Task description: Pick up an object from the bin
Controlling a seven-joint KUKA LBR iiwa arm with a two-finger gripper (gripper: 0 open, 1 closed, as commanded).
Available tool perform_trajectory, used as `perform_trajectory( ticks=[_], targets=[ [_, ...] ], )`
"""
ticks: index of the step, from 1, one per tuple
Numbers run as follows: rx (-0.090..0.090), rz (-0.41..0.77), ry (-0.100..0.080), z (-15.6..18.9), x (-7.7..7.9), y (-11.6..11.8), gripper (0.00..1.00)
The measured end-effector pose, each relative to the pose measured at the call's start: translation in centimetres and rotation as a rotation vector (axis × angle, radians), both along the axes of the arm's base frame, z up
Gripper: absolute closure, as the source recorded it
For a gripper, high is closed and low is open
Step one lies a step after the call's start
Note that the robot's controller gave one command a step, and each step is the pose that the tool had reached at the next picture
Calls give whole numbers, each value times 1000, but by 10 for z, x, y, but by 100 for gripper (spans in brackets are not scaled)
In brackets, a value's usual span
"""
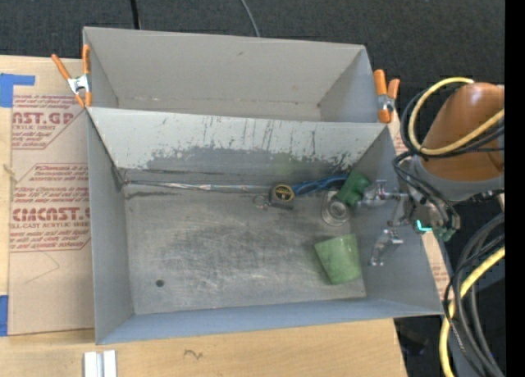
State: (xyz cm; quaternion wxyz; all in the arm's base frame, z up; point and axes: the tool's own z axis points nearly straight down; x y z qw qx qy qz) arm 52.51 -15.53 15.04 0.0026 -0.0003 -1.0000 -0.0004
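Well, we're looking at a pick not yet made. The gripper (382, 221) is hanging low by the right wall of the bin (205, 277), its fingers spread and pinching nothing. Just beside it, toward the near right corner, a pale green block (338, 259) is lying, matte, soft-edged and faintly translucent. Toward the far right corner we're seeing a dark green piece (356, 187), a clear roundish thing (335, 211), a blue strip (316, 186) and a small brassy ring (283, 194). The floor is showing dull, scuffed metal. Closing and lifting, we're judging, are all left.
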Motion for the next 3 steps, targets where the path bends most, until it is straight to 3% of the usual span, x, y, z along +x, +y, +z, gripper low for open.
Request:
perform_trajectory(
  ticks=[1, 2, 3],
  targets=[
    [-4, 425, -15, -77, -12, 21, 0],
    [-10, 422, -15, -74, -11, 17, 100],
    [-4, 687, -15, 144, -10, 20, 100]
  ],
)
